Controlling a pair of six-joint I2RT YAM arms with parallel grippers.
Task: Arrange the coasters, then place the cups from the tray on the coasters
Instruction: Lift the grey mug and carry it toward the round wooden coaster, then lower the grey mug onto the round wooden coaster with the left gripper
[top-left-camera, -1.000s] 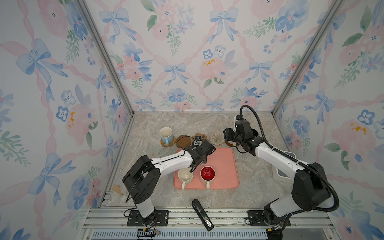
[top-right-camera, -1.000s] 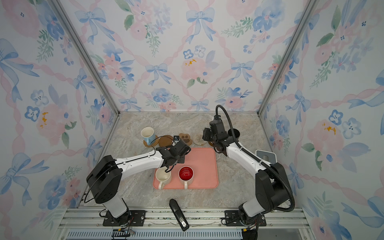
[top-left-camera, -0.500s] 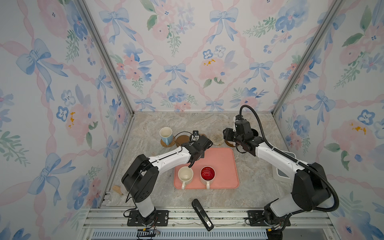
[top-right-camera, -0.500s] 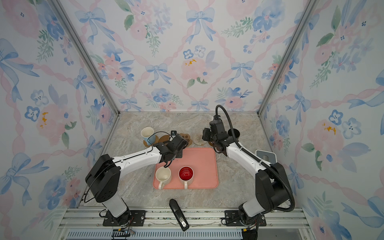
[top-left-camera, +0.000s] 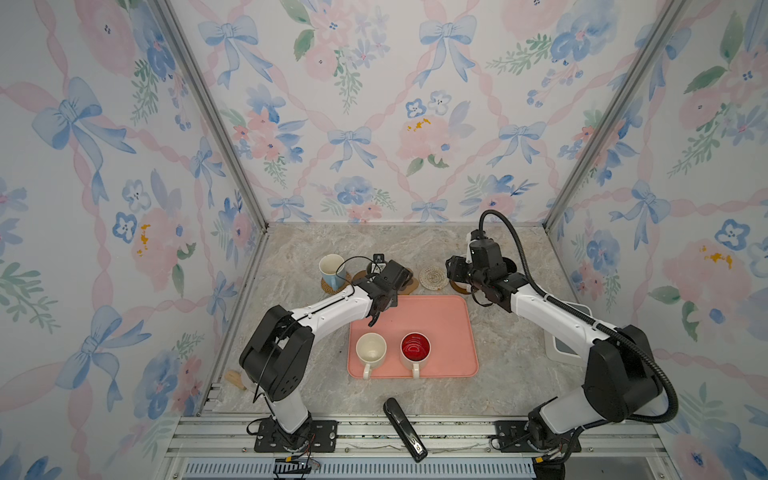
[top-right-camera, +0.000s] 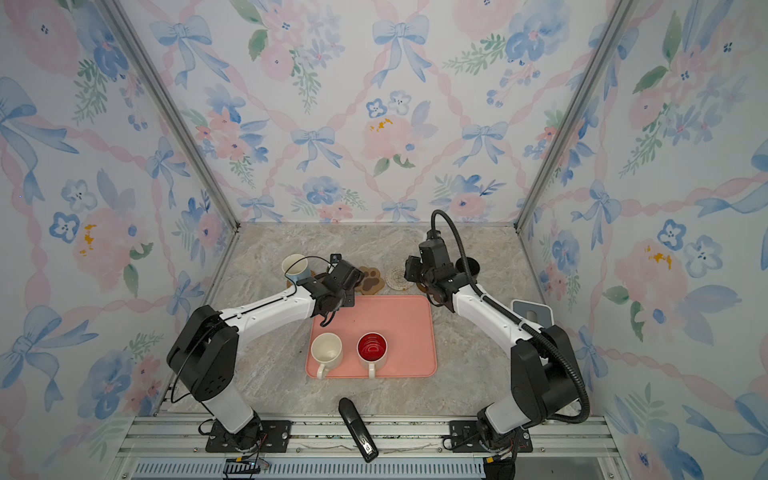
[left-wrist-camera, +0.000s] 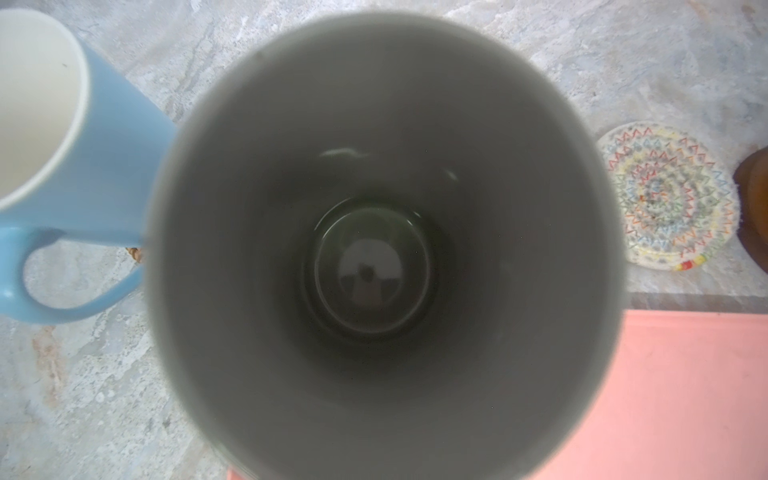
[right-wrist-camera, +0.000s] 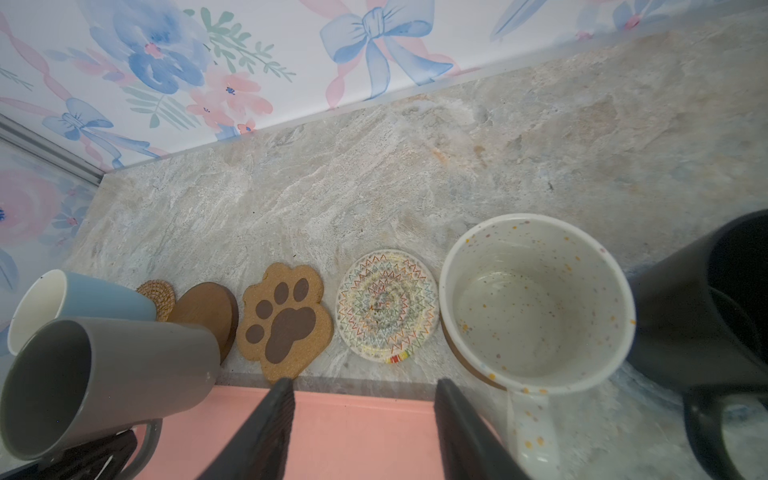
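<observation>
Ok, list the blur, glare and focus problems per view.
Left wrist view: grey mug fills the frame, rim blurred, faint glints inside; crochet coaster beyond sharper. Right wrist view: right end effector dark and soft, paw-print coaster crisp. Both top views: even light, no glare on the tray.

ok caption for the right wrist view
Open right gripper at the tray; speckled mug placed, paw-print coaster and crochet coaster bare.

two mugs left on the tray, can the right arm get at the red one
Probably yes: its fingers stand open and empty, with bare tray between them and the red-inside mug.
</observation>
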